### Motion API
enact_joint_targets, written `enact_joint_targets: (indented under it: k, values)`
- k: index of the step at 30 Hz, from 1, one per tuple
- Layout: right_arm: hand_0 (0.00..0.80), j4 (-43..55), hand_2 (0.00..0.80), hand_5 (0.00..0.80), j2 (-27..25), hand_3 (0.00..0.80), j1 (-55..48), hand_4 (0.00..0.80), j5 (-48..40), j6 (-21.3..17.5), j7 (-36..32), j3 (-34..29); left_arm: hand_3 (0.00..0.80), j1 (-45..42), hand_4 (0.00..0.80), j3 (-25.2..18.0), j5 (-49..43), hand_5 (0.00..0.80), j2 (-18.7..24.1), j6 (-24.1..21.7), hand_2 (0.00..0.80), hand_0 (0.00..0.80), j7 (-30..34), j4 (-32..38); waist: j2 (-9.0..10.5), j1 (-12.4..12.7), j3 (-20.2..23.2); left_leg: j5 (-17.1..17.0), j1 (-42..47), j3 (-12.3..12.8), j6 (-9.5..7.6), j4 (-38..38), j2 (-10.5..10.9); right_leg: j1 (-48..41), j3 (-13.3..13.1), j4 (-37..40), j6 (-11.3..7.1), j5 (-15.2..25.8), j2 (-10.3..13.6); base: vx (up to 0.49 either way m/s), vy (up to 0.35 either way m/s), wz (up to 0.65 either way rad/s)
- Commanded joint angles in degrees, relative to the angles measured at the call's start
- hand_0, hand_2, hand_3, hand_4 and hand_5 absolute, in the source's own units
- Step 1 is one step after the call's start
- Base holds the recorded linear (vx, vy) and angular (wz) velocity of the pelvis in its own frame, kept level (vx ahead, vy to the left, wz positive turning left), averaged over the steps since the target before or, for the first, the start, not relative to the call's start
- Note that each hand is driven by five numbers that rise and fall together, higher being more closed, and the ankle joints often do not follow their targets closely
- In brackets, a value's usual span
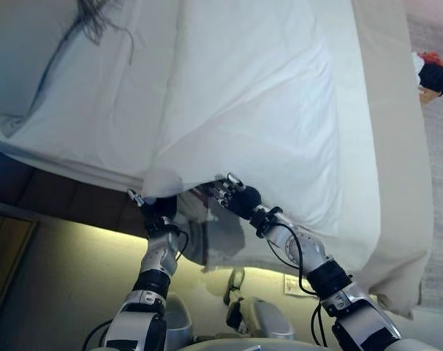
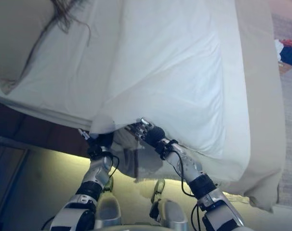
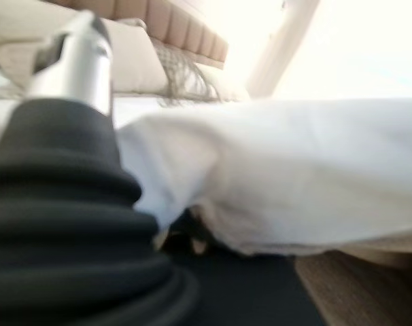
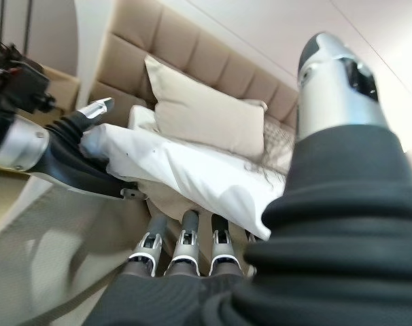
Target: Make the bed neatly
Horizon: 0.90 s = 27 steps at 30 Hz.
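Note:
A white duvet (image 1: 265, 110) lies over the bed, with its near edge lifted off the mattress. My left hand (image 1: 152, 208) is at that edge's left corner, fingers spread under the cloth; it also shows in the right wrist view (image 4: 70, 156). My right hand (image 1: 232, 194) is a little to the right under the same edge, fingers (image 4: 185, 248) and thumb (image 4: 335, 75) straight, the duvet (image 4: 192, 176) just past them. The duvet edge hangs between the two hands. A cream pillow (image 4: 206, 115) leans on the padded headboard (image 4: 192, 61).
A beige cover (image 1: 400, 146) hangs down the bed's right side. A fringed throw (image 1: 97, 18) lies by the pillow (image 1: 24, 51). The dark bed base (image 1: 61, 194) shows below the mattress. A red and dark object (image 1: 430, 73) sits on the carpet at the far right.

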<state>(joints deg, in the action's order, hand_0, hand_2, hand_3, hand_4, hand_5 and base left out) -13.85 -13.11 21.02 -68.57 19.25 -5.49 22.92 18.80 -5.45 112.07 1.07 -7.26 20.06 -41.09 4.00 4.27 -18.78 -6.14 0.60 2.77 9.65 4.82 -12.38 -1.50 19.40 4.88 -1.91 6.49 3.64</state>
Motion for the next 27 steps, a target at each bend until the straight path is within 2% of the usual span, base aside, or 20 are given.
enact_joint_targets:
  k: [1,5,9,14,19,24,27]
  values:
    - [0.0,0.7,0.0,0.0,0.9,0.0,-3.3,0.0,-0.8,0.6,-0.9,-6.5,0.0,-3.9,0.0,-8.9,0.9,0.0,10.3,-3.1,0.0,0.0,3.3,-2.7,2.95,3.7,9.3,0.3,1.1,-0.5,-2.98,0.1,1.7,-3.7,0.3,-4.1,-4.51,-4.2,7.4,0.137,0.075,0.04]
    - [0.0,-0.5,0.0,0.0,-0.7,0.0,-6.2,0.0,0.4,7.2,-2.5,-7.4,0.0,-6.4,0.0,-10.8,0.9,0.0,11.9,-1.3,0.0,0.0,3.9,-4.6,2.69,4.2,11.6,1.0,3.0,-1.1,-3.16,0.2,2.3,-6.1,0.8,-3.8,-4.55,-4.8,7.6,0.135,0.066,0.03]
    - [0.0,-1.2,0.0,0.0,-2.7,0.0,-8.0,0.0,2.2,11.0,-5.1,-7.1,0.0,-8.3,0.0,-12.6,0.9,0.0,13.6,-0.1,0.0,0.0,3.8,-5.6,2.68,4.4,12.8,1.5,4.8,-1.4,-3.3,0.2,2.7,-8.1,1.1,-3.6,-4.64,-5.2,7.7,0.106,0.047,0.11]
    - [0.0,-2.0,0.0,0.0,-6.8,0.0,-12.1,0.0,9.5,17.0,-9.9,-6.4,0.0,-10.4,0.0,-14.5,0.9,0.0,16.1,1.3,0.0,0.0,4.4,-7.7,2.93,4.2,13.8,2.0,6.2,-1.1,-3.25,0.2,2.9,-10.0,1.1,-2.9,-5.0,-5.3,7.8,0.06,0.029,0.06]
    - [0.0,-2.9,0.0,0.0,-10.1,0.0,-14.3,0.0,11.8,22.7,-14.7,-6.3,0.0,-11.4,0.0,-16.3,0.9,0.0,19.5,2.5,0.0,0.0,4.1,-10.6,2.81,3.9,13.9,2.0,6.7,-1.0,-3.22,0.2,3.0,-10.4,0.9,-2.8,-5.27,-5.3,8.1,0.002,0.016,-0.01]
    - [0.0,-4.2,0.0,0.0,-9.9,0.0,-16.8,0.0,14.3,27.3,-20.6,-3.8,0.0,-11.8,0.0,-17.2,0.9,0.0,21.4,4.3,0.0,0.0,4.6,-13.5,2.09,4.3,13.6,1.9,6.7,-1.5,-3.35,0.1,3.3,-10.2,1.2,-3.3,-5.38,-5.5,8.7,-0.002,0.059,-0.01]
    - [0.0,-6.2,0.0,0.0,-7.8,0.0,-16.8,0.0,20.8,28.5,-25.4,-0.1,0.0,-11.2,0.0,-17.3,0.9,0.0,21.5,4.6,0.0,0.0,4.4,-15.0,1.57,5.2,13.2,1.8,6.2,-2.0,-3.29,0.1,3.7,-10.2,1.9,-3.0,-5.54,-5.4,9.0,-0.011,0.063,-0.01]
